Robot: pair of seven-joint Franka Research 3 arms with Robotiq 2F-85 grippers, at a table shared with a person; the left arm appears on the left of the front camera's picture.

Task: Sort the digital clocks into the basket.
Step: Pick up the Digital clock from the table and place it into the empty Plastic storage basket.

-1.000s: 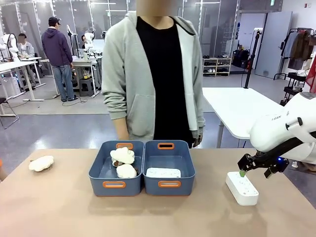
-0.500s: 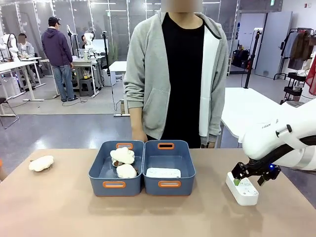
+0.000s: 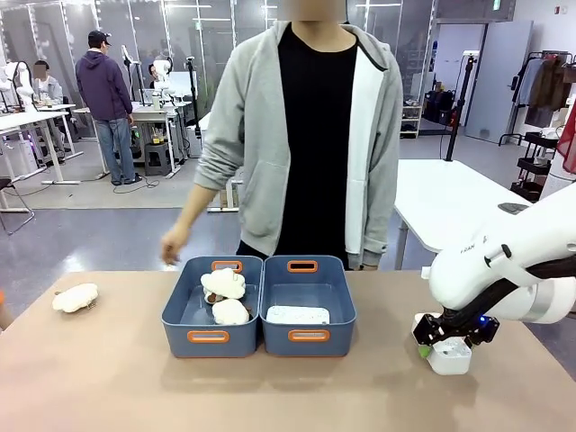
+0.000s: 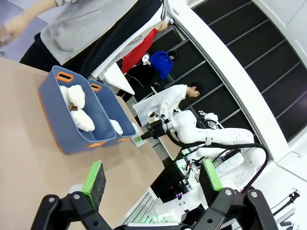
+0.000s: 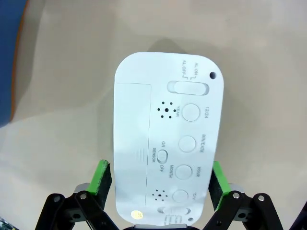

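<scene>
One white digital clock (image 3: 448, 355) lies on the table at the right, back side up with its buttons showing (image 5: 168, 139). My right gripper (image 3: 441, 340) is down over its near end, and the green pads (image 5: 103, 178) flank its two long sides with a sliver of gap on the left. A second digital clock (image 3: 299, 315) lies in the right blue basket (image 3: 270, 335). My left gripper (image 4: 153, 175) hangs open above the table with nothing between its fingers.
The left blue bin (image 3: 173, 324) holds two white plush toys (image 3: 225, 283). Another plush toy (image 3: 75, 297) lies at the table's far left. A person stands behind the bins with a hand (image 3: 173, 245) held out above the left bin's far side.
My right gripper has come down from above the clock until its fingers straddle it, and the jaws have begun narrowing. The person has shifted right and stretched a hand out to the left.
</scene>
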